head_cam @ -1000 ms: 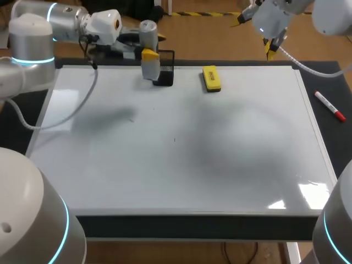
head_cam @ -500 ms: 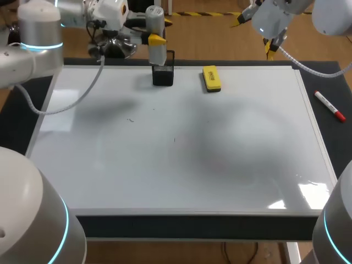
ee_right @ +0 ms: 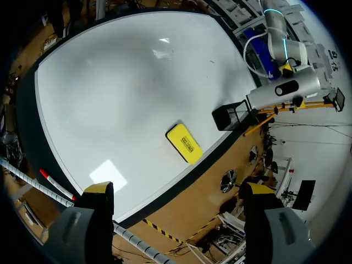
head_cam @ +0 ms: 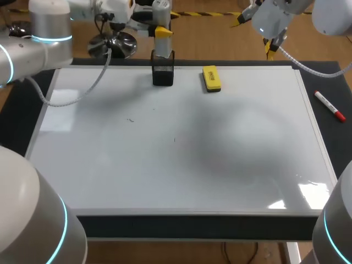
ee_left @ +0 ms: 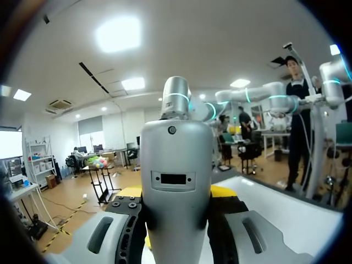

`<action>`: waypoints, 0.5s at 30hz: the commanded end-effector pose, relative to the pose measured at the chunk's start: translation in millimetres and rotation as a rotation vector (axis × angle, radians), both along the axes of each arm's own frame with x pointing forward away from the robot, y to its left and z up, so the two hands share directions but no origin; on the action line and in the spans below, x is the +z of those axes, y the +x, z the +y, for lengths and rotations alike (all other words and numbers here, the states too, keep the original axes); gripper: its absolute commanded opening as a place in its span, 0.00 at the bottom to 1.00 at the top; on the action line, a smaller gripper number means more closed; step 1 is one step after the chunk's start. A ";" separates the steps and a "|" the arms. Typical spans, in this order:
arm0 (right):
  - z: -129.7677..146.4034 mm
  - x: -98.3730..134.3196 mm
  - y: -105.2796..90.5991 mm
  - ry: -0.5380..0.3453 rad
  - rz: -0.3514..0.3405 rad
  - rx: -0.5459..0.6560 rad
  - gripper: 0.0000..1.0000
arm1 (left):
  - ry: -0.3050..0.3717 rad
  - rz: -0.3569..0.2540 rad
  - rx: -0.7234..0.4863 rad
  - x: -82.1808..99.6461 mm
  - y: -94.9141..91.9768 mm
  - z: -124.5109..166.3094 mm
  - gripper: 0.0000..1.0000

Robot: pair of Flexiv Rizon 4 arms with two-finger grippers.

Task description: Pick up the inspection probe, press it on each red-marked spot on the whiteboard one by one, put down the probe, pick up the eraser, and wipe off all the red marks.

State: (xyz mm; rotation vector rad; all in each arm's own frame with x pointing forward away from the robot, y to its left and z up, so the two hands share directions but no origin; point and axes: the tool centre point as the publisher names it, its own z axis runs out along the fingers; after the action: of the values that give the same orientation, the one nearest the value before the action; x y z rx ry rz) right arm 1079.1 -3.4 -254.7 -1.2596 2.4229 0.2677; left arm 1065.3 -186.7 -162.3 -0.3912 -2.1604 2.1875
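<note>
The inspection probe (head_cam: pixel 161 44), a grey cylinder, stands upright with its lower end at the mouth of the black mesh holder (head_cam: pixel 163 76) on the whiteboard's far edge. My left gripper (head_cam: pixel 163 32) is shut on it; in the left wrist view the probe (ee_left: pixel 176 181) fills the gap between the fingers of the left gripper (ee_left: pixel 177 220). The yellow eraser (head_cam: pixel 211 78) lies flat to the right of the holder. My right gripper (head_cam: pixel 254 36) hangs open and empty above the far right edge, and from there the right wrist view shows the eraser (ee_right: pixel 184 144), the holder (ee_right: pixel 231 115) and the probe (ee_right: pixel 280 91). I see no red marks on the whiteboard (head_cam: pixel 176 170).
A red marker (head_cam: pixel 330 105) lies on the dark table right of the board and shows as the marker (ee_right: pixel 55 184) in the right wrist view. Two tiny dark specks (head_cam: pixel 131 120) sit on the board's left half. A metal foot (head_cam: pixel 113 44) stands behind the far edge.
My left arm has carried the probe to the right and farther back, from just left of the holder to over its mouth. The right arm has not moved.
</note>
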 end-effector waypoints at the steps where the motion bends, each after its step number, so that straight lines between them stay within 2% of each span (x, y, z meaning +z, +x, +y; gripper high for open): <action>1: -0.1 1.8 0.0 -0.008 0.002 0.001 1.00 | -0.007 0.009 -0.046 -8.2 14.9 -4.7 0.00; 15: -0.1 1.8 0.0 -0.008 0.002 0.001 1.00 | -0.019 0.043 0.002 -26.9 32.8 6.3 0.00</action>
State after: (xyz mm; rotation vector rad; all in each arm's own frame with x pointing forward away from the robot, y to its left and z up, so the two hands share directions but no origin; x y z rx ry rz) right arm 1079.1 -3.4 -254.6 -1.2596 2.4230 0.2676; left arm 1092.3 -182.5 -184.9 -0.3262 -2.1432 2.1967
